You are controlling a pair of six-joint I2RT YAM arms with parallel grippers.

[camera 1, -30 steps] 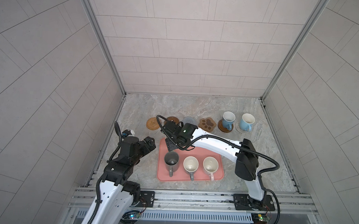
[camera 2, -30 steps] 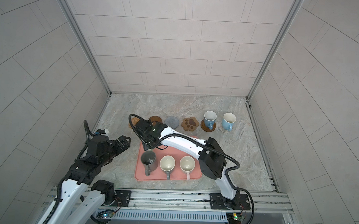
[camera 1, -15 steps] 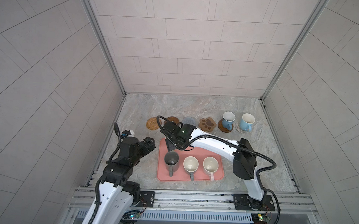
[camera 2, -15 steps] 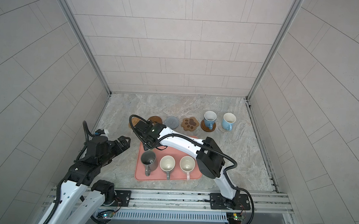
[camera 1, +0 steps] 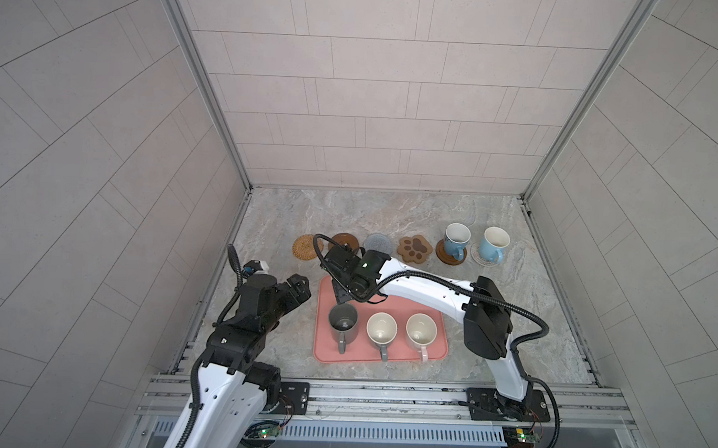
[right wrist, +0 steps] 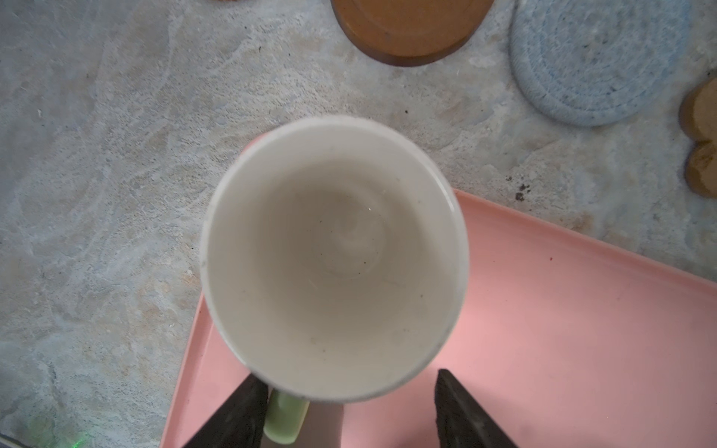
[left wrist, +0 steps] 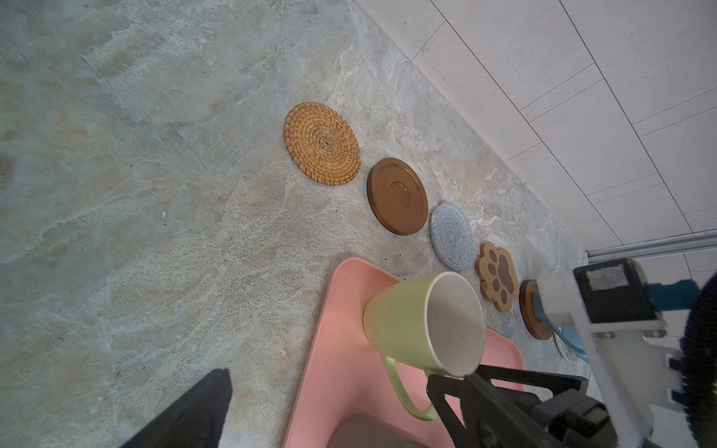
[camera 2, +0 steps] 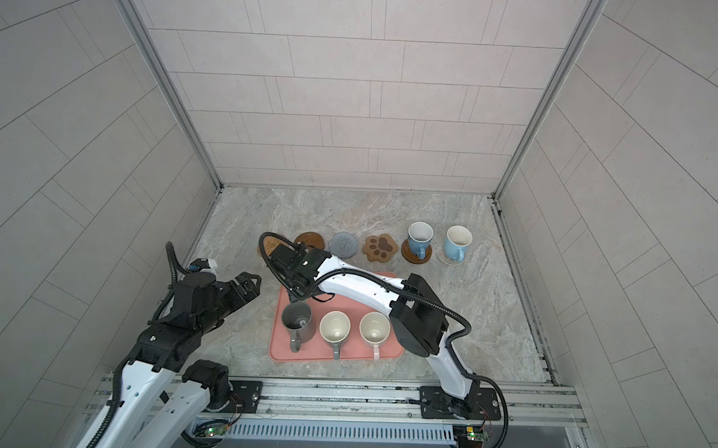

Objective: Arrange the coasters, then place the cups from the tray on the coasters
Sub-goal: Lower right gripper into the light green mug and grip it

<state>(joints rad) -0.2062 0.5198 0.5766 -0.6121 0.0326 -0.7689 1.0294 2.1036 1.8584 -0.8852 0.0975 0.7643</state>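
Observation:
The light green cup (right wrist: pixel 333 256) stands on the far-left corner of the pink tray (camera 1: pixel 385 356). My right gripper (right wrist: pixel 349 382) hangs open just above it, its green handle (right wrist: pixel 285 424) close beside one finger; in both top views the gripper (camera 1: pixel 341 291) hides this cup. The dark grey (camera 1: pixel 343 322), grey-handled (camera 1: pixel 382 330) and pink-handled (camera 1: pixel 420 331) cups line the tray's near side. Two blue cups (camera 1: pixel 456 239) (camera 1: pixel 494 243) stand on the right-hand coasters. The rattan (camera 1: pixel 306 245), wooden (camera 1: pixel 345 242), blue-grey (camera 1: pixel 378 243) and paw (camera 1: pixel 416 248) coasters are bare. Left of the tray my left gripper (camera 1: pixel 298 287) waits open.
The coasters form one row across the marble floor behind the tray. Tiled walls and metal rails (camera 1: pixel 222 269) close in the left, right and back. My right arm's elbow (camera 1: pixel 486 322) overhangs the tray's right end.
My right arm has edged slightly left above the tray's far-left corner. The left arm and every cup and coaster stay where they were.

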